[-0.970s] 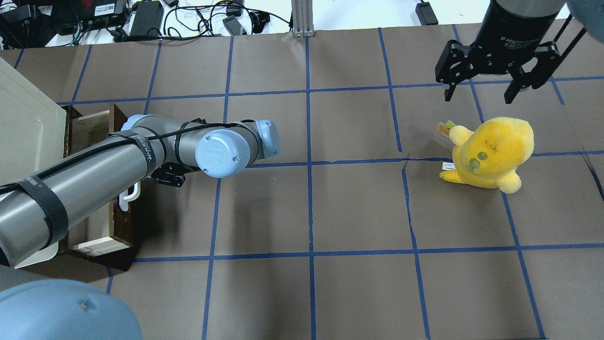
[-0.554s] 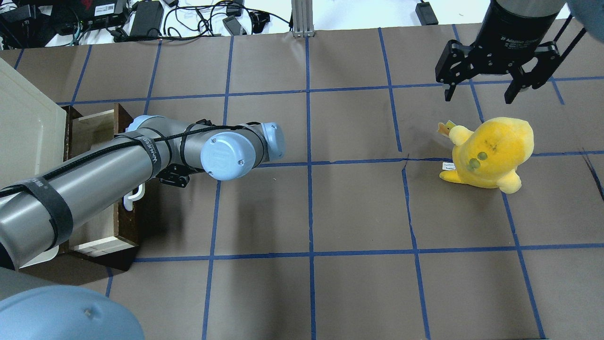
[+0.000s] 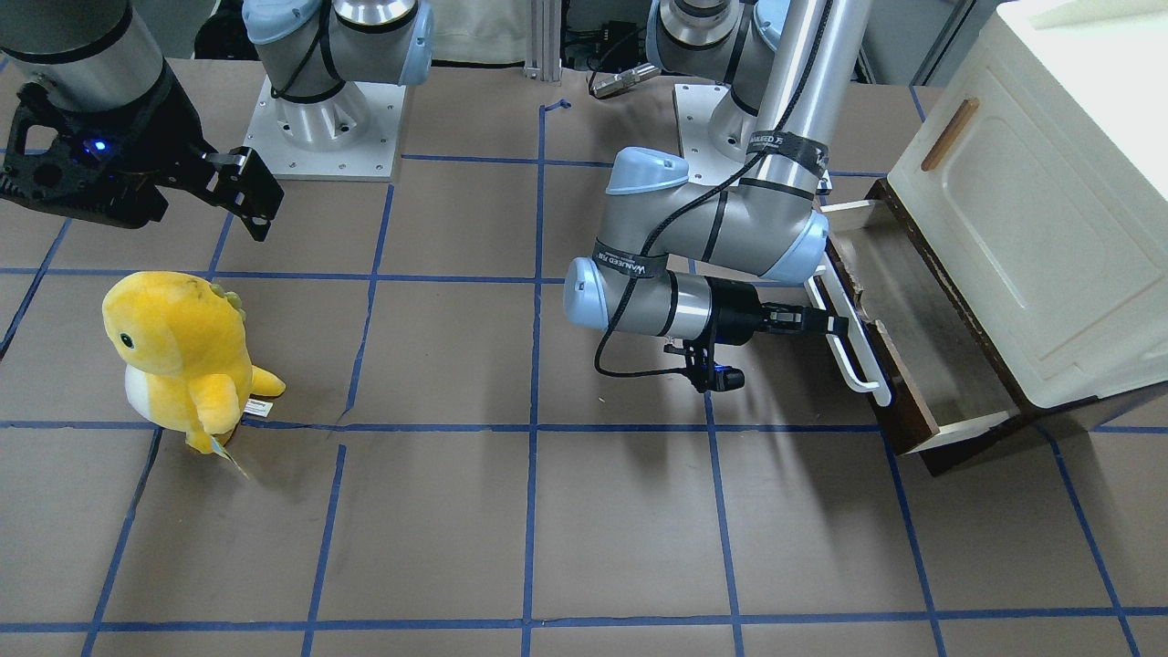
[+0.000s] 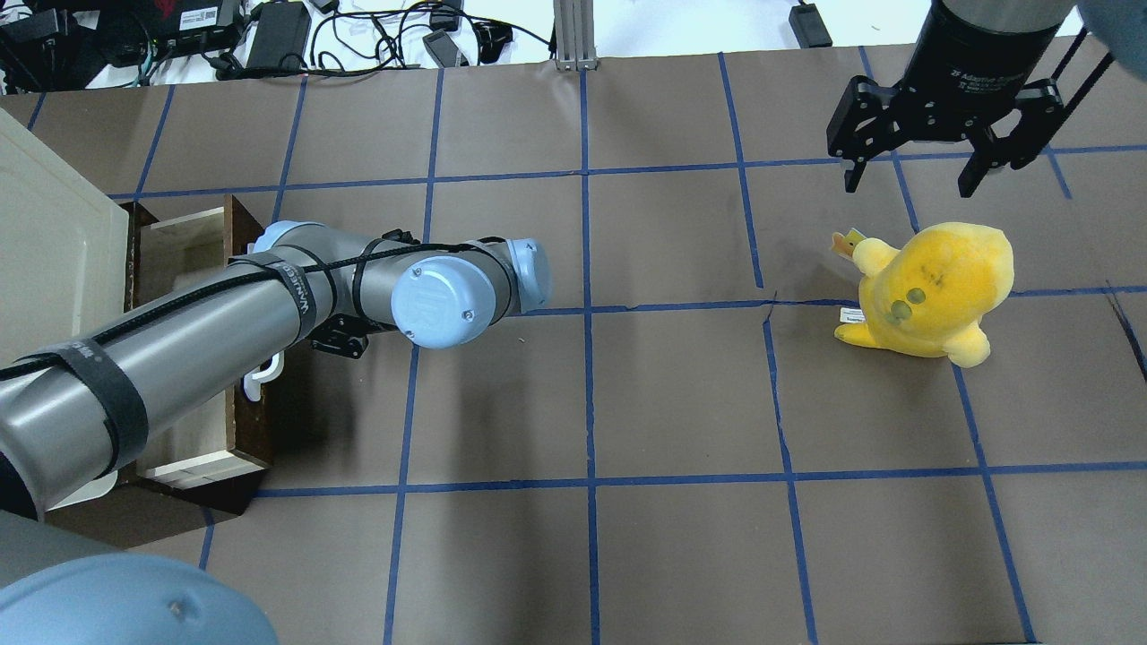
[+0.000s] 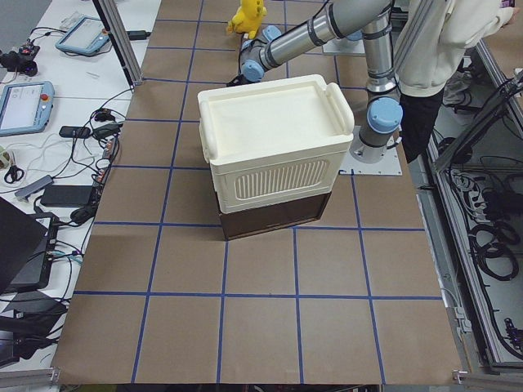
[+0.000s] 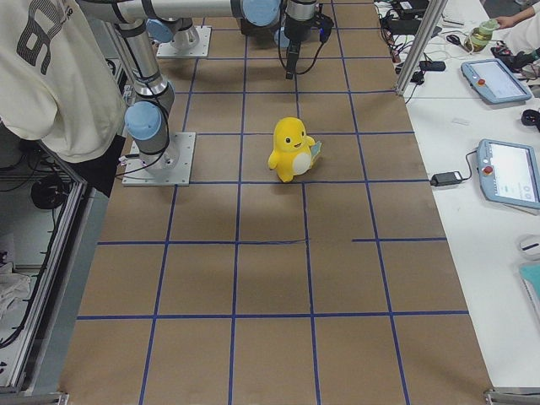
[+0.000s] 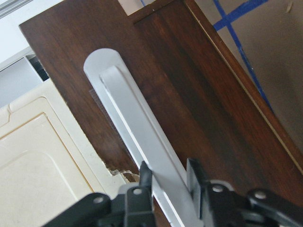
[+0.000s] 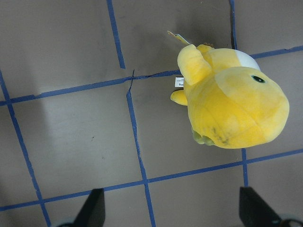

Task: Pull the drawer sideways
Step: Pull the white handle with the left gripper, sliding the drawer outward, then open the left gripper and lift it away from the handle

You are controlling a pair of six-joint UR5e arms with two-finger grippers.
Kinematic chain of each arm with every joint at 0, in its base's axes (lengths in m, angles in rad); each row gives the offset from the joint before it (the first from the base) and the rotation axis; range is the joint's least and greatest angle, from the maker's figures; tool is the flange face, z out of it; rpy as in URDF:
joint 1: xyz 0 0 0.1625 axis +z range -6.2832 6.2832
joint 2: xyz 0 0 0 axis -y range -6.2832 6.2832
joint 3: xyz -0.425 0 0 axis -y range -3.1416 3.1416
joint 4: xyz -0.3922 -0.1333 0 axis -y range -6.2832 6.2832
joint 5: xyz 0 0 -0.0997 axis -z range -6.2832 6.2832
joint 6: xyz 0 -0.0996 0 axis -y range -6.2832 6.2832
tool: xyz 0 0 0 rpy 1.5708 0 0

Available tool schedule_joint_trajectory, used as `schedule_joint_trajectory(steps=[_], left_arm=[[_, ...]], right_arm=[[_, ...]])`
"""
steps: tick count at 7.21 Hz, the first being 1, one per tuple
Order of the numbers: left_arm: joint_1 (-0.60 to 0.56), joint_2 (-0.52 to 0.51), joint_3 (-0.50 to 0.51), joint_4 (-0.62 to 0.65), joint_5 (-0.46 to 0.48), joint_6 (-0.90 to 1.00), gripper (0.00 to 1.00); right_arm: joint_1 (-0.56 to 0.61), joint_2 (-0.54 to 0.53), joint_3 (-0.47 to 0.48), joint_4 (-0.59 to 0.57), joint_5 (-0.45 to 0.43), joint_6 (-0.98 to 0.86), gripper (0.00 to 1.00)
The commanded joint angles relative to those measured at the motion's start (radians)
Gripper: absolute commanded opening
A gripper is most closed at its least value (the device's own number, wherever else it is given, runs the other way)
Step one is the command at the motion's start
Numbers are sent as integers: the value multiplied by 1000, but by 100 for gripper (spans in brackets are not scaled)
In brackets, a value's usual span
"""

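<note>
- Right now the drawer (image 3: pixel 931 338) (image 4: pixel 184 242) sits at the foot of the cream-white cabinet (image 3: pixel 1031 201) (image 5: pixel 274 143). It is pulled partly out from under it, so its pale wood sides and bare floor show.
- Its dark brown front (image 7: pixel 189 109) faces away from the cabinet, toward the open table (image 3: pixel 620 511).
- A long white bar handle (image 3: pixel 853 351) (image 7: pixel 137 127) runs along that front, on the side facing away from the cabinet.
- The left arm (image 4: pixel 179 349) reaches in low and level, pointing toward the cabinet.
- The left gripper (image 3: pixel 826 324) (image 7: pixel 168 172) is clenched on the bar handle, with one black finger (image 7: pixel 144 172) on each side of the white bar and pressed against it.
- A small tan wooden handle (image 3: pixel 949 134) sits on the cabinet door, above the drawer and apart from the gripper.
- The right gripper (image 4: pixel 912 170) (image 8: pixel 175 213) hangs above the table, well away from the cabinet. Its jaws are spread wide with nothing between them.
- A yellow plush toy (image 3: pixel 178 351) (image 4: pixel 936 287) (image 8: pixel 232 109) stands on the table well away from the cabinet, close to the right gripper but not touching it.
</note>
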Motion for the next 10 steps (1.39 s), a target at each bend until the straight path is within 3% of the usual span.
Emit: schedule_joint_trajectory(steps=[1, 2, 3, 5, 6, 7, 10], left_arm=[[-1, 1, 3, 3, 4, 9, 30], [-1, 3, 4, 3, -2, 0, 85], [-1, 3, 6, 6, -7, -11, 100], [-3, 25, 10, 43, -56, -8, 100], [-10, 44, 41, 60, -146, 0, 100], [-16, 74, 90, 63, -267, 3, 100], [-13, 263, 218, 63, -751, 163, 100]], right_arm=[[1, 0, 0, -1, 0, 0, 100], [1, 0, 0, -1, 0, 0, 100], [1, 0, 0, -1, 0, 0, 100], [1, 0, 0, -1, 0, 0, 100], [-1, 0, 0, -1, 0, 0, 100], [1, 0, 0, -1, 0, 0, 100], [-1, 0, 0, -1, 0, 0, 100]])
